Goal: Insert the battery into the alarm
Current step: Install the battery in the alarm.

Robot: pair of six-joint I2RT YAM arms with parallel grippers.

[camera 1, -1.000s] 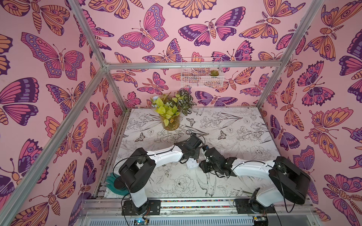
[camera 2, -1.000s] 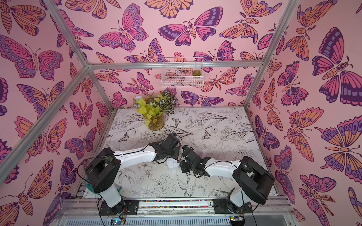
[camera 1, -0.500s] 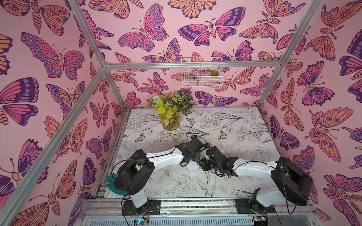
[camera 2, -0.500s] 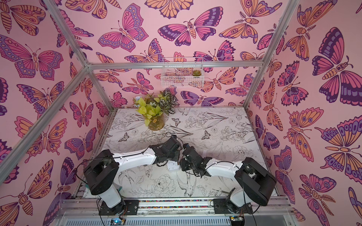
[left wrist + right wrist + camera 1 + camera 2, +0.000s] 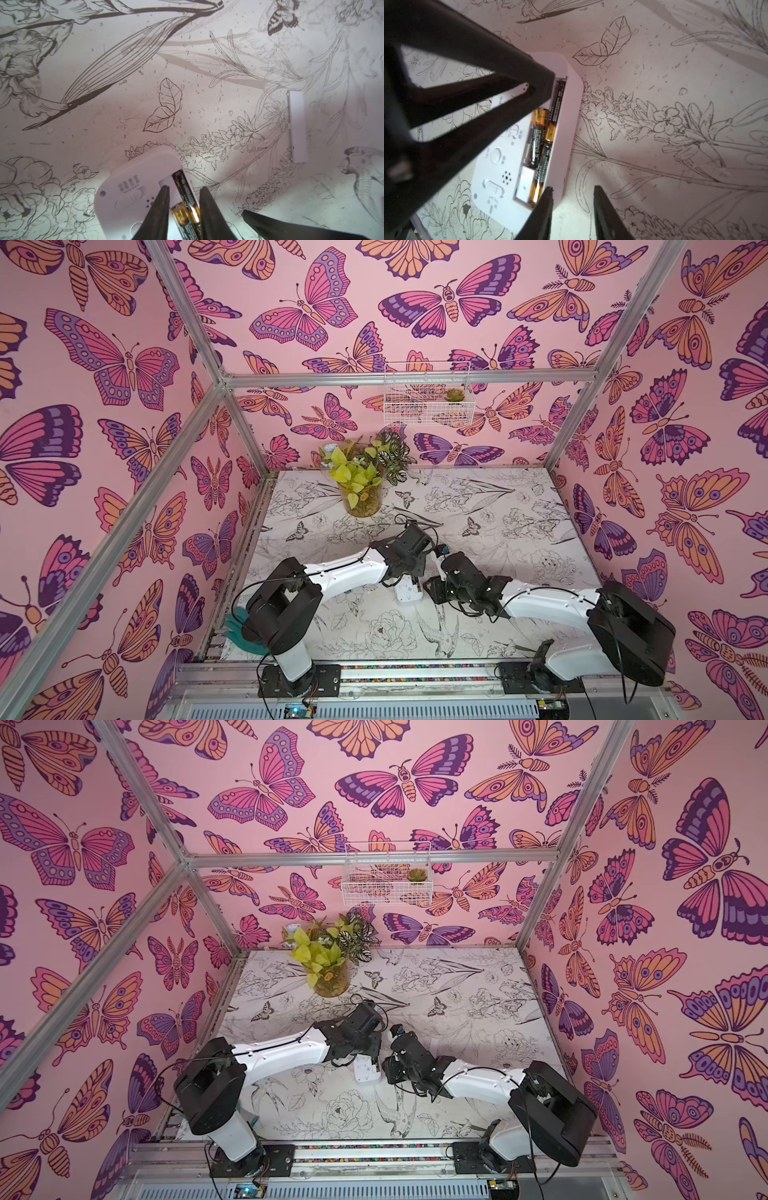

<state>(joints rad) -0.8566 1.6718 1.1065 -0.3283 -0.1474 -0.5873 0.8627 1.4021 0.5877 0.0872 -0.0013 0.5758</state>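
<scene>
**Top views.** In both top views the alarm [image 5: 409, 592] lies back-up on the flower-printed bench [image 5: 519, 531], near its front middle, with a black wrist closing in from each side. The left gripper [image 5: 413, 576] hangs over the alarm's far end. The right gripper [image 5: 432, 588] sits just beside its right edge. The arms' own housings cover both pairs of jaws from above, so their state cannot be read here. A glass vase of leafy plants [image 5: 360, 499] stands well back by the rear wall, beneath a white wire basket [image 5: 428, 406] hung on the butterfly wallpaper. A teal object [image 5: 239, 628] is half hidden behind the left arm's base.

**Left wrist.** The left gripper [image 5: 184, 188] holds its two black fingers apart, one on each side of the open battery slot. The batteries [image 5: 184, 194] lie between them, in no clear contact with either finger. The alarm is cut off by the frame edge. A white slot cover [image 5: 297, 126] lies flat on the bench, well apart from the alarm. A black bar [image 5: 291, 227] crosses one corner of the frame, and what it belongs to cannot be told.

**Right wrist.** The right gripper [image 5: 574, 189] also stands apart and clamps nothing. One tip overlaps the alarm's near corner and the other is over bare bench. The left gripper's fingers [image 5: 508, 62] loom as a dark frame, blocking much of the alarm's back and one end of the slot. Black-and-gold batteries lie lengthwise in the slot. Their number, and whether they are fully seated, is hard to make out.
</scene>
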